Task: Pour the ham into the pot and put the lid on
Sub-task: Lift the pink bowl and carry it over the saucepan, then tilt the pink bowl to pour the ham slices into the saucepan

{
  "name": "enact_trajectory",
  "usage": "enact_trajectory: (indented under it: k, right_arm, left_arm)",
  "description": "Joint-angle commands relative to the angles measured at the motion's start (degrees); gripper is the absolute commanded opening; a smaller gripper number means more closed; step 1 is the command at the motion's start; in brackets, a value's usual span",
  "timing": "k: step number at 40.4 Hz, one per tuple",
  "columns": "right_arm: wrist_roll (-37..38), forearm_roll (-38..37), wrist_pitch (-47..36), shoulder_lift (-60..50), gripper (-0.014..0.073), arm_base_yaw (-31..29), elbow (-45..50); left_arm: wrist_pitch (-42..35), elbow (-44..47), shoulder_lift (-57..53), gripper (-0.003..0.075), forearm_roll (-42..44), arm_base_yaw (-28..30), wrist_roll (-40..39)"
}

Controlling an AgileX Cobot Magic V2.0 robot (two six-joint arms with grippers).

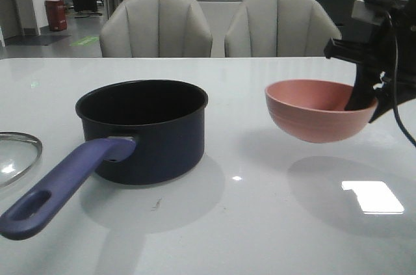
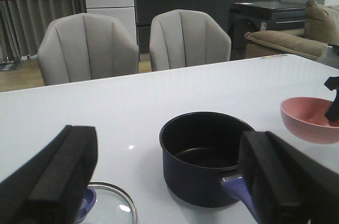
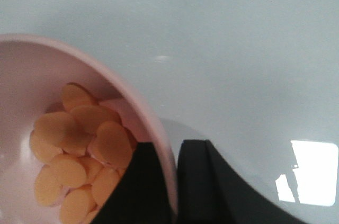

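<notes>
Ham (image 3: 79, 150) sits in pink bowl (image 1: 318, 111), raised clear of table, rim pinched by right gripper (image 3: 175, 181). Pot (image 1: 143, 129) lies to its left, well apart. Left gripper (image 2: 164, 181) spread, idle near lid (image 1: 16, 155).

Dark navy pot (image 1: 146, 135), black inside, with a purple-blue handle (image 1: 62, 190) and a small silver patch where handle meets wall. Salmon-pink bowl (image 1: 315, 112), plain, no pattern, its inside a paler pink in the right wrist view. Ham (image 3: 79, 155) shows as flat orange pieces, slightly pinkish at the edges. Lid (image 1: 16, 155) is clear glass with a silver rim; a bit of purple-blue knob (image 2: 85, 205) peeks out in the left wrist view. Both grippers, left (image 2: 169, 181) and right (image 3: 172, 187), are matte black. Table (image 1: 273, 223) is glossy white. 2 chairs (image 1: 156, 28) behind, pale grey, with vertical seams.
</notes>
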Motion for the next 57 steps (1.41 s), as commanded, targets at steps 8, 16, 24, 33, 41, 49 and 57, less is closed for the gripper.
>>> enact_trajectory:
  k: [8,16,24,33,41,49,57]
  right_arm:
    - [-3.3,3.4,1.8,-2.8,0.0134,8.3,-13.8]
    - [-7.7,3.0,-12.0,-2.8,0.0134,17.8,-17.4]
    - [-10.7,-1.3,-29.7,-2.1,0.0134,25.0,-15.7]
    - [-11.0,-8.7,-55.0,-1.8,0.0134,28.4,-7.8]
    - [-16.3,-15.7,-69.0,-0.5,0.0134,30.3,-3.7]
    - [-27.0,-15.4,-74.1,1.6,0.0134,32.3,-3.5]
    - [-36.8,-13.3,-77.8,2.8,0.0134,33.6,-3.4]
  left_arm:
    - [-4.4,-1.5,0.6,0.0585,-0.6,-0.5,-0.1]
    - [-4.4,-1.5,0.6,0.0585,-0.6,-0.5,-0.1]
    - [-4.4,-1.5,0.6,0.0585,-0.6,-0.5,-0.1]
    - [-4.4,-1.5,0.6,0.0585,-0.6,-0.5,-0.1]
    - [-4.4,-1.5,0.6,0.0585,-0.6,-0.5,-0.1]
    - [-4.4,-1.5,0.5,0.0585,-0.6,-0.5,-0.1]
    - [-4.4,-1.5,0.5,0.0585,-0.6,-0.5,-0.1]
